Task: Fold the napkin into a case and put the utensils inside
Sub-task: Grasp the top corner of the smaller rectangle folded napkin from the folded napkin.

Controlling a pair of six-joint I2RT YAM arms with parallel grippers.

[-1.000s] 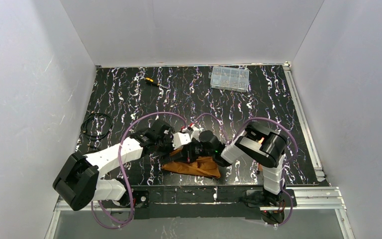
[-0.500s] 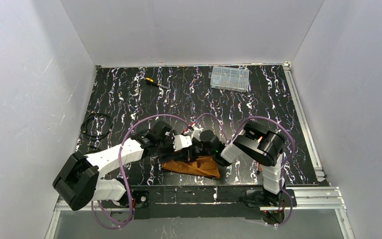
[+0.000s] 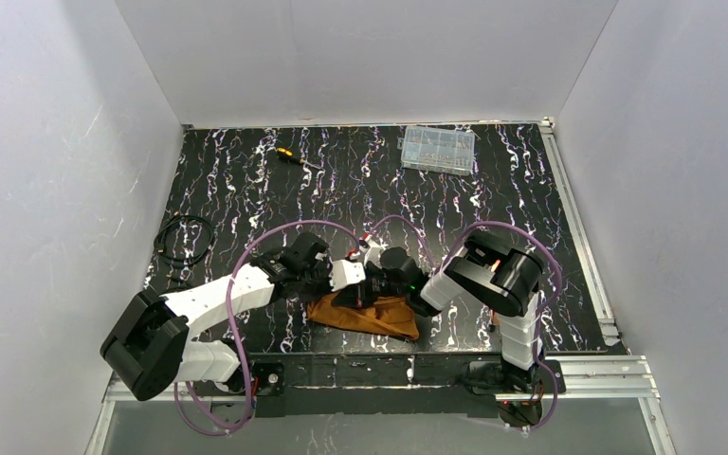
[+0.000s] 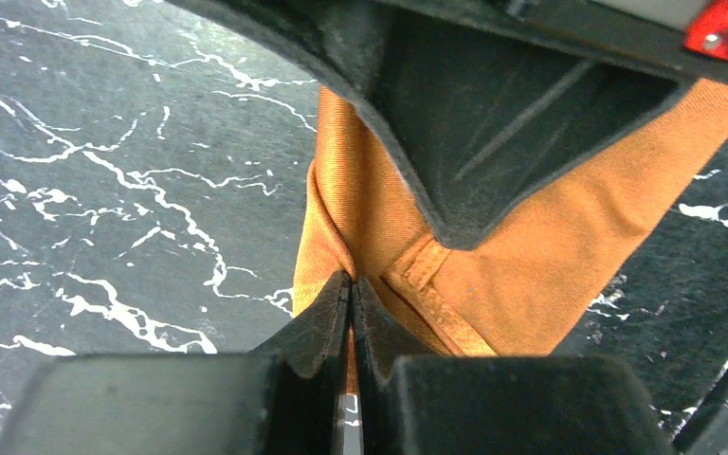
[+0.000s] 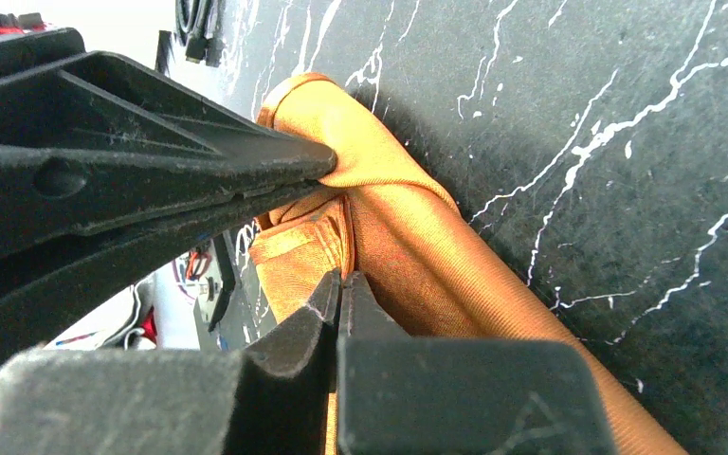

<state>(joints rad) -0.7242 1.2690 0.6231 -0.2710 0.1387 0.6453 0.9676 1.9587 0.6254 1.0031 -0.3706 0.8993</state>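
Note:
The rust-orange napkin (image 3: 379,318) lies folded into a long flat wedge near the table's front edge. Both grippers meet over its left end. My left gripper (image 4: 351,282) is shut, with a fold of the napkin (image 4: 531,265) pinched between its tips beside a hemmed edge. My right gripper (image 5: 343,278) is shut on another fold of the napkin (image 5: 417,246), a finger's width away. The left fingers (image 5: 152,161) show in the right wrist view, nipping the cloth's rounded top. From above, the left gripper (image 3: 344,282) and right gripper (image 3: 368,289) almost touch. The utensils are out of view.
A yellow-and-black screwdriver (image 3: 289,154) and a clear plastic compartment box (image 3: 438,149) lie at the back. A black cable coil (image 3: 184,239) sits at the left. The table's front edge (image 3: 370,351) runs just below the napkin, and a metal rail (image 3: 583,237) lines the right side.
My left gripper has gone from open to shut, pinching the napkin's left end, and edged slightly toward the cloth. The right gripper has stayed shut on the napkin.

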